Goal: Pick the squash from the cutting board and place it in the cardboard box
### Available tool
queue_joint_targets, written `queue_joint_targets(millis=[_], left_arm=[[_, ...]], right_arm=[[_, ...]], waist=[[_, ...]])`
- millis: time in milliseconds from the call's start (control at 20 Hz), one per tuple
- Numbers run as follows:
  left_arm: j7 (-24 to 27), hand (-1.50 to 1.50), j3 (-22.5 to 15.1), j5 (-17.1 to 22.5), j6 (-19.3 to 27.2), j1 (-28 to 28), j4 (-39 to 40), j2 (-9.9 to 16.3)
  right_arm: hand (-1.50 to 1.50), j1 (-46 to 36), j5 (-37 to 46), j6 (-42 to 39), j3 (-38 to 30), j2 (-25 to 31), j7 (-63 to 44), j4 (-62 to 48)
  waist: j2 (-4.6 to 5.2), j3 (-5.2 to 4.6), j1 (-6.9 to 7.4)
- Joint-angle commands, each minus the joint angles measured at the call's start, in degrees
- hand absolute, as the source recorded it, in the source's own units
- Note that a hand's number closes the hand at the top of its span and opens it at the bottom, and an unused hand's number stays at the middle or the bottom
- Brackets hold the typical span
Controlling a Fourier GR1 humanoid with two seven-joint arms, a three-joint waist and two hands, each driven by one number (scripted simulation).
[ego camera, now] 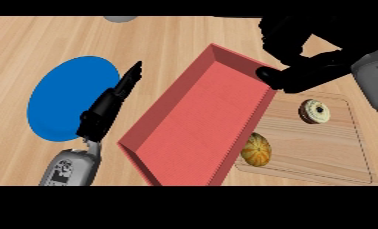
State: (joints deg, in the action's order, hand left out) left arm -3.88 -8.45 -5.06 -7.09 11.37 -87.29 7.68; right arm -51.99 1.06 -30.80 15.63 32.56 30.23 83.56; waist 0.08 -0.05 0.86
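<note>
The squash (256,149) sits at the near left corner of the board (336,148), right up against the wall of the red box (196,123). Beside it, farther back on the board, lies a frosted doughnut (314,110), well apart from the squash. The right hand (299,68) hovers above the board's far edge and the box's corner, fingers curled inward but holding nothing. The left hand (111,103) rests over the blue plate (55,98), fingers straight and relaxed.

The squash looks round, ribbed and hard-skinned, probably stiff and fairly light, though its curve could let it roll or slip. Best bet is to come down from above and take it across its widest part, thumb on one side and fingers opposite. The box wall crowds its left side, so fingers there need care.
</note>
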Motion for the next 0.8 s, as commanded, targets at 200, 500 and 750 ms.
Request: queue_joint_targets(millis=[200, 500, 750], left_arm=[[1.19, 0.0, 1.91, 0.01, -1.72, 0.17, 0.76, 0.83], [-1.3, 0.0, -1.7, -3.53, 2.04, -1.1, -1.73, -3.23], [-1.72, 0.0, 0.08, -2.07, -0.55, -1.14, -2.1, -1.41]], right_arm=[[1.5, -6.08, 10.24, 3.41, 1.62, -10.63, -1.9, -6.0], [1.5, -0.22, 21.2, 10.97, 8.18, -17.08, 0.04, -5.37], [1.5, -4.62, 28.7, 14.62, 9.84, -22.76, 4.13, -18.45]], waist=[[-0.03, 0.02, -0.33], [-0.11, 0.05, -0.62], [0.04, 0.03, -0.1]])
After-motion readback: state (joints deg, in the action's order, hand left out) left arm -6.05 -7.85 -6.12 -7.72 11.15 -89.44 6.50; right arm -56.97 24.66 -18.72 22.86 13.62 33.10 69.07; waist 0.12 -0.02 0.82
